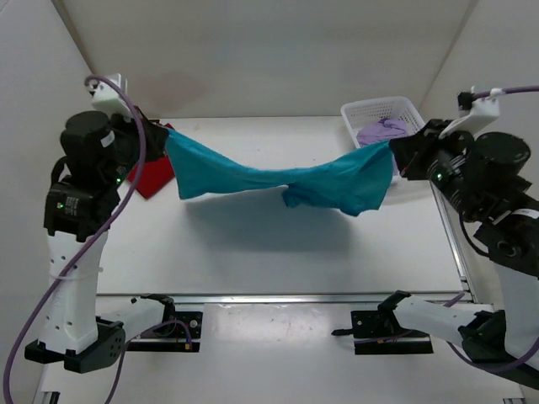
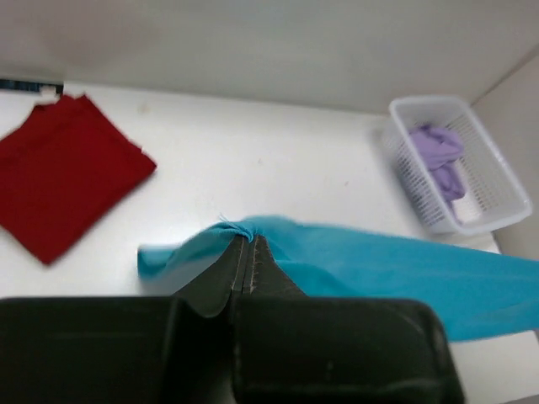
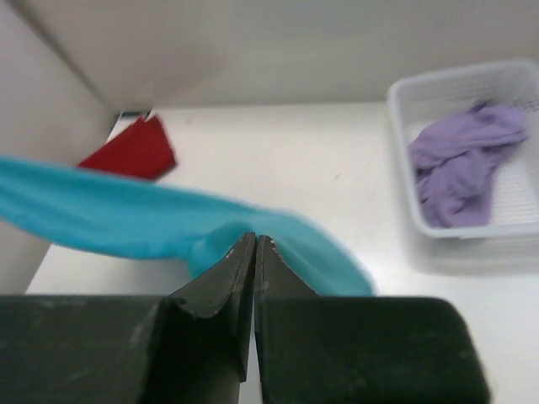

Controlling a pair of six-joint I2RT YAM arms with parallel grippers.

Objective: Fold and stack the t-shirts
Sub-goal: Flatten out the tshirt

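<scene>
The teal-blue t-shirt [image 1: 278,179] hangs stretched in the air between both arms, sagging in the middle above the table. My left gripper [image 1: 160,135] is shut on its left end [image 2: 240,229]; my right gripper [image 1: 394,150] is shut on its right end [image 3: 227,240]. The dark red t-shirt [image 1: 153,177] lies folded flat on the table at the far left [image 2: 59,181], partly hidden behind the left arm in the top view. The lavender t-shirt [image 1: 383,131] lies crumpled in the basket [image 3: 459,172].
A white mesh basket [image 1: 364,110] stands at the back right of the table [image 2: 497,189]. White walls close in the back and both sides. A metal rail [image 1: 278,297] runs along the near edge by the arm bases.
</scene>
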